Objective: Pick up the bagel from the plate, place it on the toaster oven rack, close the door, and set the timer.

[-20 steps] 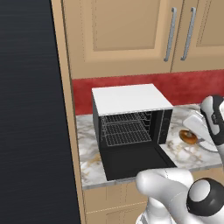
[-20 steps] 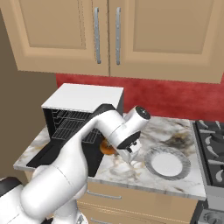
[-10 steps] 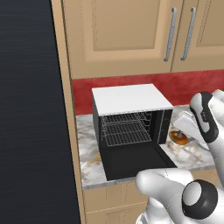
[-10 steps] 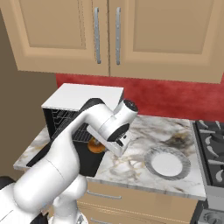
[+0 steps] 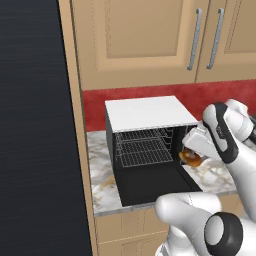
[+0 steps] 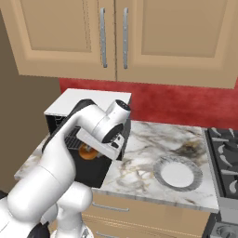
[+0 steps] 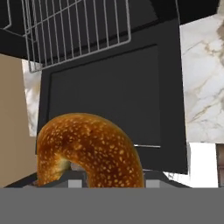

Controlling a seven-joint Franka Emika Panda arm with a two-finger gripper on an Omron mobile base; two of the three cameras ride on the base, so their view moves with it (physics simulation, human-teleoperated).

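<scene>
Above the open door [image 5: 150,184], near its right side, you see the gripper [image 5: 192,156] clamped on the bagel [image 5: 190,157].

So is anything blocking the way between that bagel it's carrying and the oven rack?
Nothing visible does. The bagel, held in the end effector, hangs over the door, which lies folded down flat, at the oven's right front corner. The toaster oven rack lies bare behind the open front.

Left base view: behind-left, looking forward and down into the open oven [image 5: 145,150].
Right base view: behind-right, same oven [image 6: 74,121] and counter [image 6: 148,153].
Hand view: very near, facing the lowered door [image 7: 109,100].
</scene>
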